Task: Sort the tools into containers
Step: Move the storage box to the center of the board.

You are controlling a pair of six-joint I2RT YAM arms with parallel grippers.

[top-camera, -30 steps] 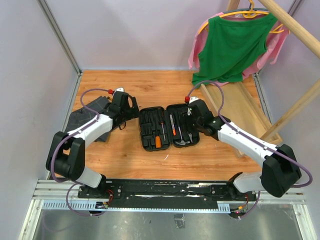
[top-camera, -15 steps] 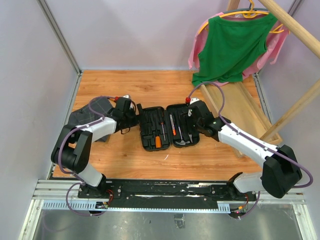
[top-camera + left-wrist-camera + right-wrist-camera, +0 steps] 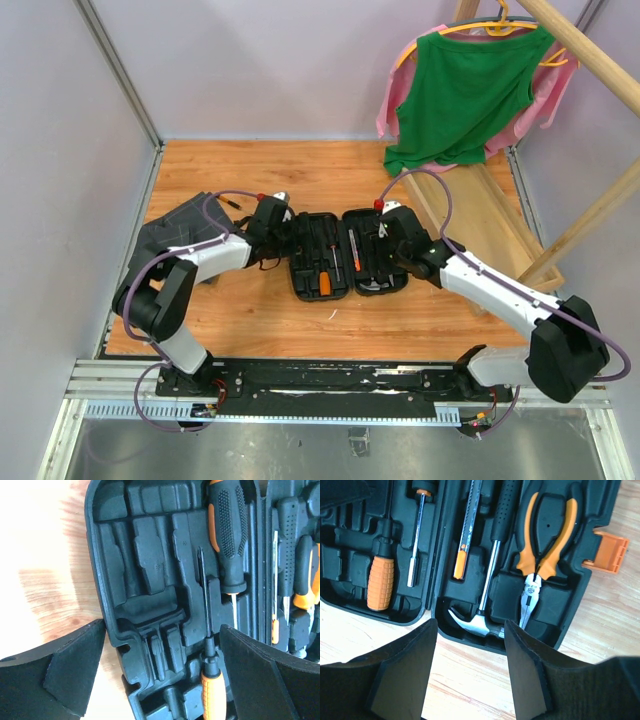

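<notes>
Case (image 3: 305,250) open at mid-table, hammer (image 3: 490,580) and pliers (image 3: 546,555) seated. We see both empty grippers apart, left gripper (image 3: 160,645) and right gripper (image 3: 470,650) over its halves; a low descent could shove the case, unseating tools.

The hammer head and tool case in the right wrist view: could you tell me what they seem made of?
Hammer head: likely polished steel, bright with sharp glints. Tool case: probably moulded plastic, matte black, with crisp formed slots and a dull sheen.
</notes>
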